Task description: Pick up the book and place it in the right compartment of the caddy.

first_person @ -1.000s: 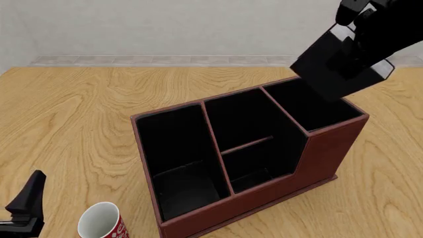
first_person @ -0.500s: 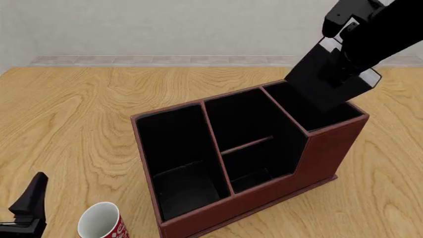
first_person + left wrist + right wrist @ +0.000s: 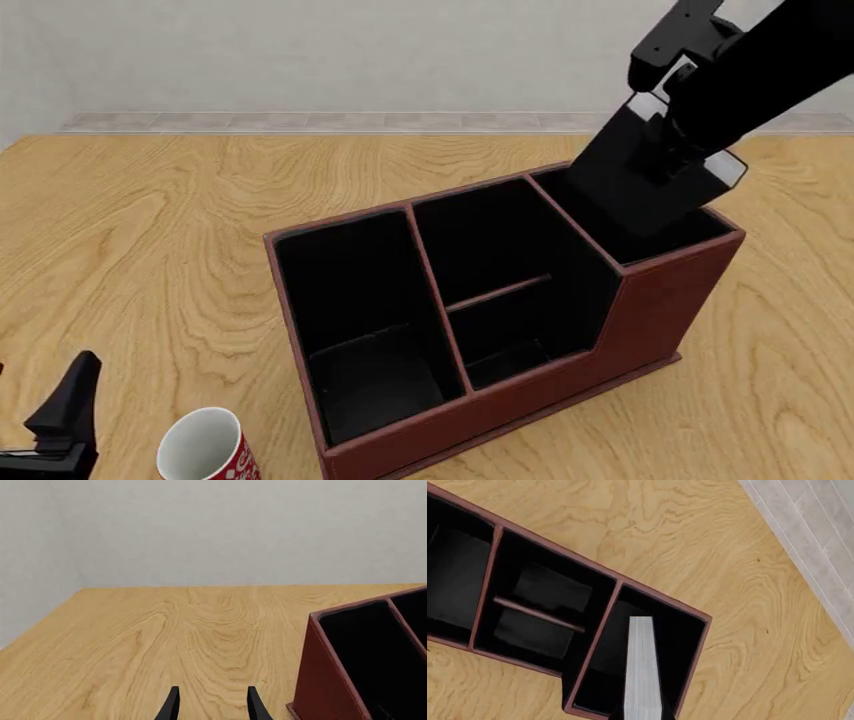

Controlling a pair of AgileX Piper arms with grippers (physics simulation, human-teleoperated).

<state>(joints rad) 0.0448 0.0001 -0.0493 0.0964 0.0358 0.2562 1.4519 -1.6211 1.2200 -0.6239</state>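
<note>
**Book poised over the right compartment**

You have the book (image 3: 638,180) held in the right gripper (image 3: 687,150), tilted, with its lower corner just at or inside the mouth of the right compartment (image 3: 657,232) of the caddy (image 3: 654,310). In the right wrist view the white page edges (image 3: 642,667) run straight down into that narrow black-lined section, roughly centred between its walls, so the line-up looks good.

Judging by its looks, the book is a stiff, thick block: it will not bend to fit, and any corner catching the rim will stop it dead. The smooth black cover may slide in the fingers if it is pushed against a wall, so keep your hold across the covers near the upper end, as you have it, and lower it straight along its own length. It seems light enough that a short drop onto the bottom should do no harm.

Your left gripper (image 3: 211,705) sits low near the white-and-red cup (image 3: 207,447), its fingers parted a little and holding nothing, well clear of the caddy.
</note>
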